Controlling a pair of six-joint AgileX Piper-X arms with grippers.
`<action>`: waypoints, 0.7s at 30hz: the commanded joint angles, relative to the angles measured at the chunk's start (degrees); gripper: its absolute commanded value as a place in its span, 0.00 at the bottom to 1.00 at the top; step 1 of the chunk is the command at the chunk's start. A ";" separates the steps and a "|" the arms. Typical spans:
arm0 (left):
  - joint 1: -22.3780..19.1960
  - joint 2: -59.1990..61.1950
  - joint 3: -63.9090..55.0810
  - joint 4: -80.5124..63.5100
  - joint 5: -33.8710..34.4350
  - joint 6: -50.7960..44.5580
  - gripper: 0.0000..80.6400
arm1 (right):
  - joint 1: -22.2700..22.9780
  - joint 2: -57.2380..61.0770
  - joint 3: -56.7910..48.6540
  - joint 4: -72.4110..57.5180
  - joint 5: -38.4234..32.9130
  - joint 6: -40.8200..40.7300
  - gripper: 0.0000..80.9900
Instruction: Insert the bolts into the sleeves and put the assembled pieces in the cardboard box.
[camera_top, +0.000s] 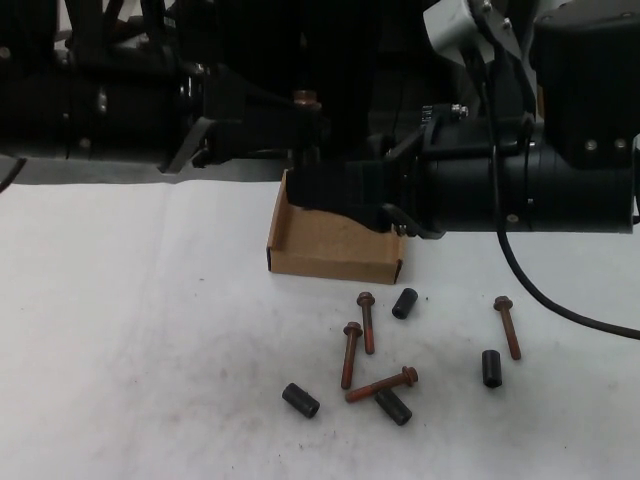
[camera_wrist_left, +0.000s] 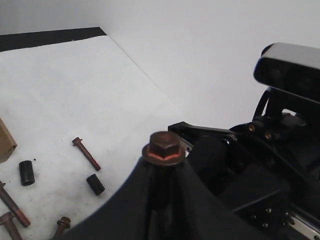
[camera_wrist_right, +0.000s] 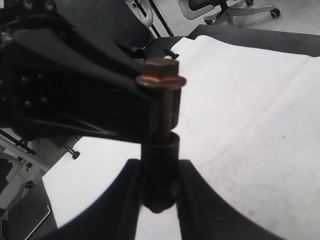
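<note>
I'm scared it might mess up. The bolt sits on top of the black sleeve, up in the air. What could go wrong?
The bolt shows much of its shank above the sleeve; if they are not lined up, it could jam or tilt. The left gripper holds it just under the head, so it might stop the bolt from seating. Both are held in the air; a slip by the right gripper could drop the sleeve outside the cardboard box.

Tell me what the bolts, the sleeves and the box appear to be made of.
Bolts: metal, probably steel with a coppery-brown coating, judging by the dull sheen on the hex flange heads.
Sleeves: black and matte; could be blackened metal or hard plastic, the look leaves it open.
Cardboard box: plain brown cardboard, matte and uncoated, with folded walls.
</note>
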 joint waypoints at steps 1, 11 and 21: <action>-1.30 -0.80 -0.07 -0.13 3.49 0.93 0.00 | -0.60 -0.59 -0.90 -0.65 0.01 -0.47 0.00; -1.28 -0.80 -0.07 -4.48 8.67 -4.51 0.58 | -0.60 -0.59 -0.90 -0.52 -0.85 -0.61 0.00; -1.28 -0.80 -0.07 -3.94 3.35 -0.88 0.58 | -0.60 -1.43 -0.90 -0.52 -1.39 -0.61 0.00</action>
